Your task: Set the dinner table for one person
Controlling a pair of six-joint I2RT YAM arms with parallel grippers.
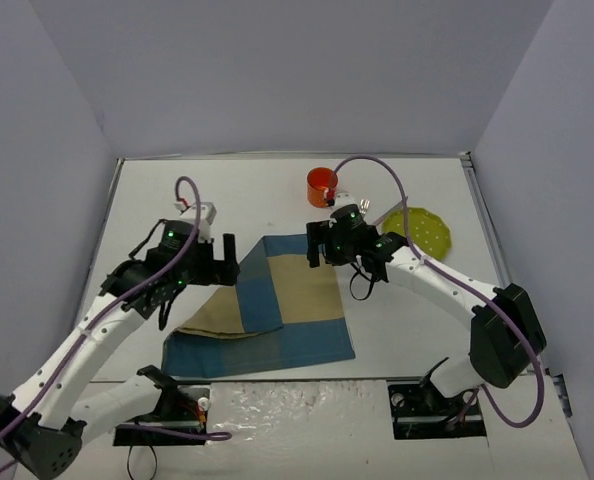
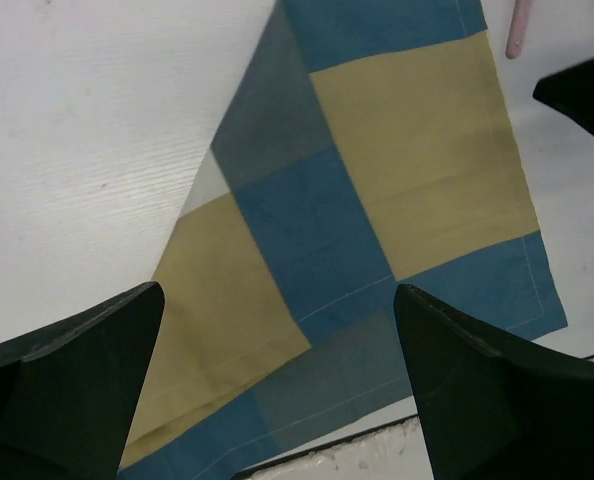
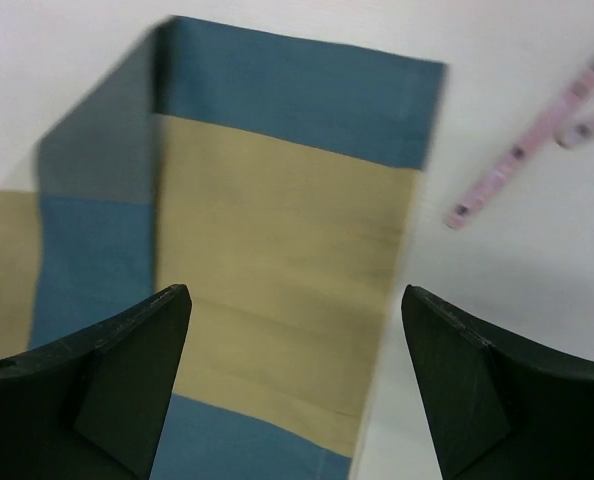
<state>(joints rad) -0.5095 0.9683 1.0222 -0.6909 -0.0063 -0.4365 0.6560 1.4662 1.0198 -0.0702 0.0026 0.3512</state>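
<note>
Flattening the blue-and-tan checked cloth placemat looks like your step: it lies midway on the large white dinner table, its nine o'clock side folded over. Your left gripper and right gripper hang spread wide, empty; pinch only the top layer of the flap, drawing it toward nine o'clock.

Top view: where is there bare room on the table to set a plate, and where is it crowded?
Bare: the far-left stretch of the dinner table, from the orange cup to the left edge; near right, between the placemat and right arm. Crowded: far right, around cup, green plate and right gripper.
</note>
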